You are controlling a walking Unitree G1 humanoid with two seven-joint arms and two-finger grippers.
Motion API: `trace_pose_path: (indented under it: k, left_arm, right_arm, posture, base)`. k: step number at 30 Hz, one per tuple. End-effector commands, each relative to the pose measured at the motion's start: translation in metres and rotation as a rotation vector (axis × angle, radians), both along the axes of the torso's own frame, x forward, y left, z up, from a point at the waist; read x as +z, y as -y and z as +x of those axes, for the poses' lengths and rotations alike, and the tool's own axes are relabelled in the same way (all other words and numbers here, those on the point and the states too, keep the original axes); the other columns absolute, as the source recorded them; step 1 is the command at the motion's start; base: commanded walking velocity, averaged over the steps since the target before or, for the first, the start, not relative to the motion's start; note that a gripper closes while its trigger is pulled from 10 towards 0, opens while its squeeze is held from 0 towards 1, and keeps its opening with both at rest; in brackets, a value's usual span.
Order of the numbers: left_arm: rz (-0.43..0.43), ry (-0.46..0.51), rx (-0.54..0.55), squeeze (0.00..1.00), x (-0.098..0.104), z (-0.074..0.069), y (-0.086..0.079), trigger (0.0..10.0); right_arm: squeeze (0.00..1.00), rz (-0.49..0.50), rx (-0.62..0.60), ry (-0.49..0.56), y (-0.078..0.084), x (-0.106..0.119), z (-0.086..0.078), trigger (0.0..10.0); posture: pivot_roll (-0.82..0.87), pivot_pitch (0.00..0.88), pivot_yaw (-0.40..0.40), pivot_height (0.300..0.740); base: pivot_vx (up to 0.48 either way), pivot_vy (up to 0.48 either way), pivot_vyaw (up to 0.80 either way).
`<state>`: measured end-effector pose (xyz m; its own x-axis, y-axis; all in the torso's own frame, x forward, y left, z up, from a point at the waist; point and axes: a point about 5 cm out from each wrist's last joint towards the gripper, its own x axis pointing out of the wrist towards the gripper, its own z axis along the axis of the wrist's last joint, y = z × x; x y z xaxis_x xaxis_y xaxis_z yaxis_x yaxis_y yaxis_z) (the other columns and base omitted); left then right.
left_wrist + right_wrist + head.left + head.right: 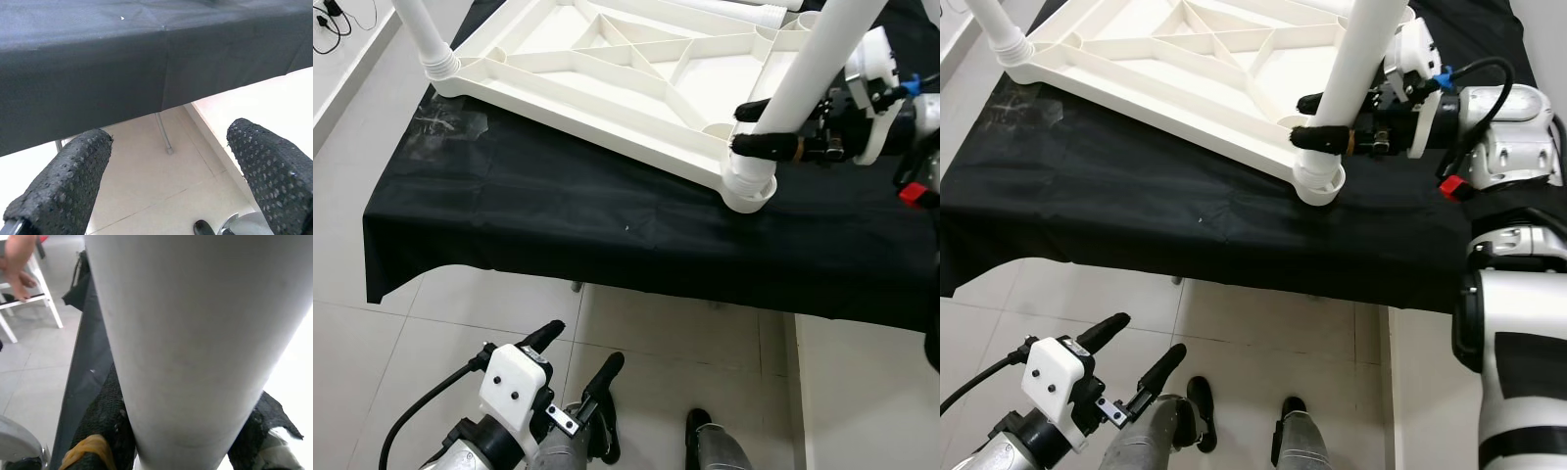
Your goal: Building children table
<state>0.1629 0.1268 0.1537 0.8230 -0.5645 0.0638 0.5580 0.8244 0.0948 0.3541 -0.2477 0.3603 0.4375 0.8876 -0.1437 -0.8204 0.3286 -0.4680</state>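
White plastic table top (607, 69) lay upside down near the black-draped tabletop's (558, 215) front edge, right gripper (1317, 117) clamped on its corner leg (1361, 59), left gripper (573, 362) hung apart below.

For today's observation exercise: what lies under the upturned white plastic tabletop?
The upturned white plastic tabletop rests on a black cloth draped over a table; a metal leg shows below. The table's surface is hidden.

We see an upturned white plastic ribbed tabletop (607, 73) lying on our black-clothed worktop (558, 225). Our right end effector (752, 129) clamps a white plastic tubular leg (813, 69) above its corner socket (749, 186). Our left end effector (573, 357) hangs spread above the pale tiled floor (431, 333).
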Motion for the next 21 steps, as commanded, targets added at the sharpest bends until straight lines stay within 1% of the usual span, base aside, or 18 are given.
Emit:
trace_pose_path:
  k: [1, 5, 11, 15, 21]
  left_arm:
    - [0.018, -0.028, 0.004, 0.0, -0.005, -0.003, -0.001, 10.0]
    - [0.017, -0.026, 0.006, 0.0, -0.005, -0.003, -0.001, 10.0]
    - [0.018, -0.025, 0.007, 0.0, -0.005, -0.002, -0.001, 10.0]
    - [0.017, -0.024, 0.003, 0.0, -0.005, -0.001, -0.001, 10.0]
    - [0.019, -0.021, 0.002, 0.0, -0.005, -0.001, 0.0, 10.0]
  right_arm:
    - [0.0, -0.027, -0.032, -0.043, 0.008, -0.008, 0.0, 10.0]
    - [0.0, -0.012, -0.022, -0.047, 0.013, -0.006, -0.004, 10.0]
    - [0.0, -0.011, 0.015, -0.06, 0.015, -0.009, -0.007, 10.0]
    - [0.0, -0.017, 0.037, -0.086, 0.01, -0.018, -0.004, 10.0]
    - [0.0, -0.007, 0.022, -0.094, 0.002, -0.028, 0.002, 10.0]
  posture:
    - [0.08, 0.421, 0.053, 0.74]
    - [0.08, 0.421, 0.053, 0.74]
    - [0.08, 0.421, 0.054, 0.74]
    - [0.08, 0.418, 0.057, 0.74]
    - [0.08, 0.411, 0.053, 0.74]
  base:
    - [0.0, 0.0, 0.0]
    - [0.0, 0.0, 0.0]
    - [0.0, 0.0, 0.0]
    - [0.0, 0.0, 0.0]
    - [0.0, 0.0, 0.0]
